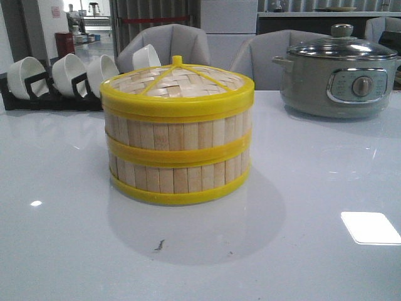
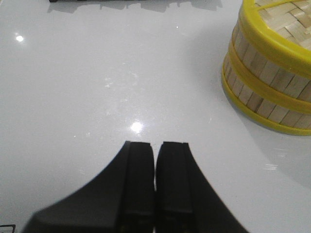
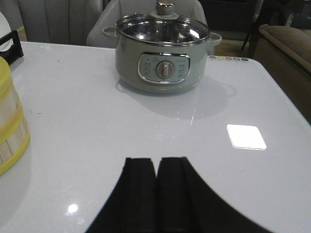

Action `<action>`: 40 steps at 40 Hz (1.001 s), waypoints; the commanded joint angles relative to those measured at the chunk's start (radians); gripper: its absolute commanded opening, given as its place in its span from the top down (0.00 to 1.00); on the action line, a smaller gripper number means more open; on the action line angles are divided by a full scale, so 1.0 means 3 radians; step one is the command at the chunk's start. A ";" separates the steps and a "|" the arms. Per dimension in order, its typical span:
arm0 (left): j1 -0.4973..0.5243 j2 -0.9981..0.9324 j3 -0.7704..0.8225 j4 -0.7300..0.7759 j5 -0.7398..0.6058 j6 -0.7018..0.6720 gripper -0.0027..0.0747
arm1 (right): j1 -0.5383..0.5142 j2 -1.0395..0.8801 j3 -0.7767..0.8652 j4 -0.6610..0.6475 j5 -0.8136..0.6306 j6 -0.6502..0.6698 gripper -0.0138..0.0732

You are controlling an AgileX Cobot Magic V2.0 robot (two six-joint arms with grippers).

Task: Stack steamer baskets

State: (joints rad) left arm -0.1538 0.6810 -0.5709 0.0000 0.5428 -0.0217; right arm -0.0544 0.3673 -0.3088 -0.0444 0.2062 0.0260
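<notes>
Two steamer baskets stand stacked in the middle of the white table: the upper basket (image 1: 177, 127) sits on the lower basket (image 1: 178, 177). A woven bamboo lid (image 1: 178, 81) with a yellow rim and knob lies on top. The stack also shows in the left wrist view (image 2: 269, 73) and at the edge of the right wrist view (image 3: 10, 126). My left gripper (image 2: 155, 144) is shut and empty above bare table, apart from the stack. My right gripper (image 3: 157, 159) is shut and empty over bare table. Neither gripper shows in the front view.
A grey-green electric pot (image 1: 338, 75) with a glass lid stands at the back right, also in the right wrist view (image 3: 163, 53). A black rack of white cups (image 1: 62, 78) stands at the back left. Grey chairs (image 1: 169, 41) are behind the table.
</notes>
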 commanded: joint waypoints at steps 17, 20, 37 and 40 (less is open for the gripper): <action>-0.0028 -0.0011 -0.0104 0.0000 -0.0244 -0.0015 0.86 | -0.0025 0.0012 -0.0097 -0.0027 -0.0313 0.0000 0.76; -0.0028 -0.0011 -0.0104 0.0000 -0.0244 -0.0015 0.86 | -0.0025 0.0012 -0.0097 -0.0027 -0.0313 0.0000 0.76; -0.0097 -0.0017 -0.0104 -0.0070 -0.0670 -0.0015 0.86 | -0.0025 0.0012 -0.0097 -0.0027 -0.0313 0.0000 0.76; -0.0104 -0.0090 -0.0096 0.0000 -0.0788 -0.0015 0.86 | -0.0025 0.0012 -0.0097 -0.0027 -0.0313 0.0000 0.76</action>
State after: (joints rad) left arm -0.1757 0.6763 -0.5709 -0.0141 0.4310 -0.0217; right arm -0.0544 0.3667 -0.3066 -0.0444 0.2044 0.0260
